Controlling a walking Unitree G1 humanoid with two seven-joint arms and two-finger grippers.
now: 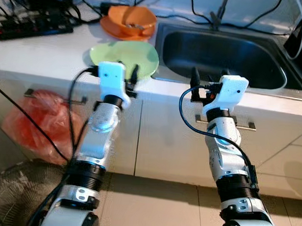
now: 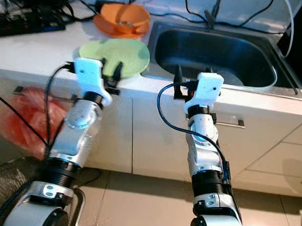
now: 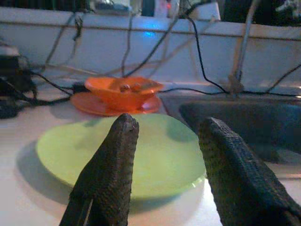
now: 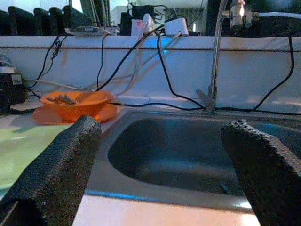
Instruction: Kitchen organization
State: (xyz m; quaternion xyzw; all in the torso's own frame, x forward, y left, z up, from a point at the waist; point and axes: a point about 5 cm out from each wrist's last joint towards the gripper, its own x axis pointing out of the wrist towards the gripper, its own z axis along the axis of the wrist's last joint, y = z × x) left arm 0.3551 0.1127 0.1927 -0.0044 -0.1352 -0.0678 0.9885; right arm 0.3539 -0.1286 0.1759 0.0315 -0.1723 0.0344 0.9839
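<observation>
A light green plate (image 1: 124,57) lies flat on the white counter, just left of the steel sink (image 1: 221,56). Behind it an orange bowl (image 1: 131,18) stands on an orange plate (image 1: 113,30). My left gripper (image 1: 129,74) is open at the counter's front edge, its fingers pointing at the near rim of the green plate (image 3: 127,157) with nothing between them. My right gripper (image 1: 209,75) is open over the sink's front rim, facing the basin (image 4: 188,150), and holds nothing.
A black power strip (image 1: 33,26) and tangled cables lie at the back left of the counter. A faucet (image 4: 221,52) rises behind the sink. White cabinet doors (image 1: 165,139) run below the counter. A red plastic bag (image 1: 40,124) hangs at the lower left.
</observation>
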